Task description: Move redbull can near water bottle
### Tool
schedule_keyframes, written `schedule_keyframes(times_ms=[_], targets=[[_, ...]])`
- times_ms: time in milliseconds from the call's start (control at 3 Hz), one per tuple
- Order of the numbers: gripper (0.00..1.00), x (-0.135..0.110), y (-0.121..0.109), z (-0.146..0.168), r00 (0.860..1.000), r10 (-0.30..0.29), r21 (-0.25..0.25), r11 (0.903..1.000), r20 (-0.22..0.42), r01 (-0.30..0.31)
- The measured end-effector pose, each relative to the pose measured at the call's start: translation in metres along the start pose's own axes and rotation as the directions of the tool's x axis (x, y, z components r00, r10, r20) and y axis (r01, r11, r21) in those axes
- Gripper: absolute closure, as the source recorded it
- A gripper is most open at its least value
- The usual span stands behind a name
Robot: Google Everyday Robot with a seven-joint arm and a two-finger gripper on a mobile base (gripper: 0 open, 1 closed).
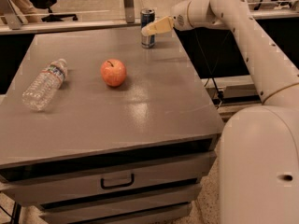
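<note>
The redbull can [147, 17] stands upright at the far edge of the grey table [140, 120], right of centre. My gripper [146, 31] reaches in from the right and overlaps the front of the can at mid height. The water bottle [44, 84] lies on its side at the table's left, cap pointing to the far side, well apart from the can.
A red apple [113, 72] sits on the table between the bottle and the can. My white arm [243, 27] stretches over the table's right edge. Drawers [117, 180] are below the table front. A metal post [128, 3] stands behind the can.
</note>
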State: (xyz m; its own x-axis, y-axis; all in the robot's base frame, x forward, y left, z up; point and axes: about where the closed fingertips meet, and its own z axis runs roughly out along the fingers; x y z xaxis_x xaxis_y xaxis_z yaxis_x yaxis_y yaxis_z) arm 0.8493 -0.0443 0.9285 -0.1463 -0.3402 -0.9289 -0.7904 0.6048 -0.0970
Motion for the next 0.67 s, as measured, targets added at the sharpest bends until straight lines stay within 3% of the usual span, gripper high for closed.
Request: schedule_keyframes(times_ms=[667], targets=[[0.0,-0.0024,0.0022,0.0119,1.0,-0.014,-0.016,0.9998,0.017,0.014]])
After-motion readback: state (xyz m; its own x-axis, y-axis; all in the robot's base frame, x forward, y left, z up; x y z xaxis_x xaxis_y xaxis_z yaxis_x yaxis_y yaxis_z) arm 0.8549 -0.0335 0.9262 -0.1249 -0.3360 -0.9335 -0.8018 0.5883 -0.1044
